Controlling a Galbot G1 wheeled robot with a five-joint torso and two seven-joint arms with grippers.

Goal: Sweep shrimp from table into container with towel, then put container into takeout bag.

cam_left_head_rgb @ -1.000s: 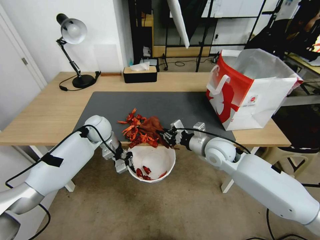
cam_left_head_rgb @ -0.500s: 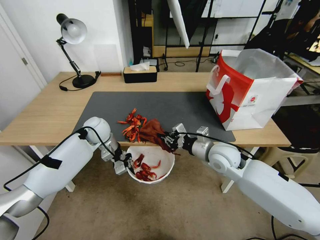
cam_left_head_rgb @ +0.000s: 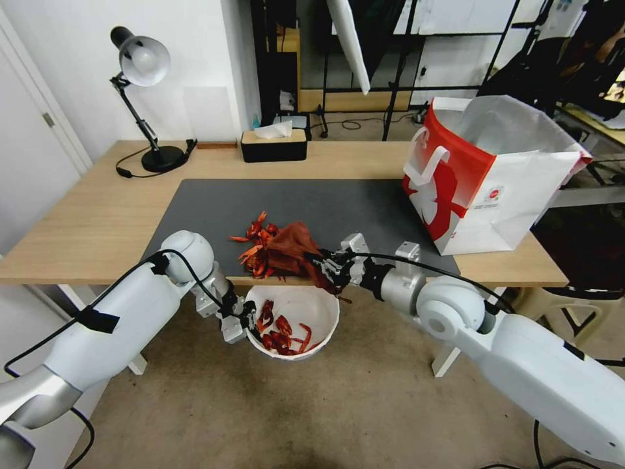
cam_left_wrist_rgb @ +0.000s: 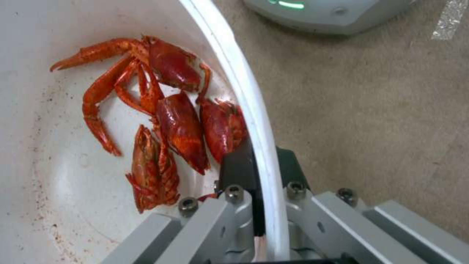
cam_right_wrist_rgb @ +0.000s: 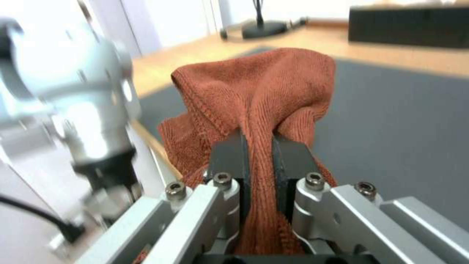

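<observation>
Below the table (cam_left_head_rgb: pixel 97 215) edge, left gripper (cam_left_head_rgb: pixel 249 320) pinches the container's (cam_left_head_rgb: pixel 322 326) rim holding several shrimp (cam_left_head_rgb: pixel 281 335), while right gripper (cam_left_head_rgb: pixel 325 268) clamps the towel (cam_left_head_rgb: pixel 293 244) beside perhaps half still unswept.

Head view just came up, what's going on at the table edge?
The right hand is shut on the rust-brown towel, lifting it above the shrimp on the dark mat at the table's near edge. The left hand grips the rim of the white container, held below that edge; several shrimp already lie inside. A heap remains on the mat. The takeout bag stands open to the right.
</observation>
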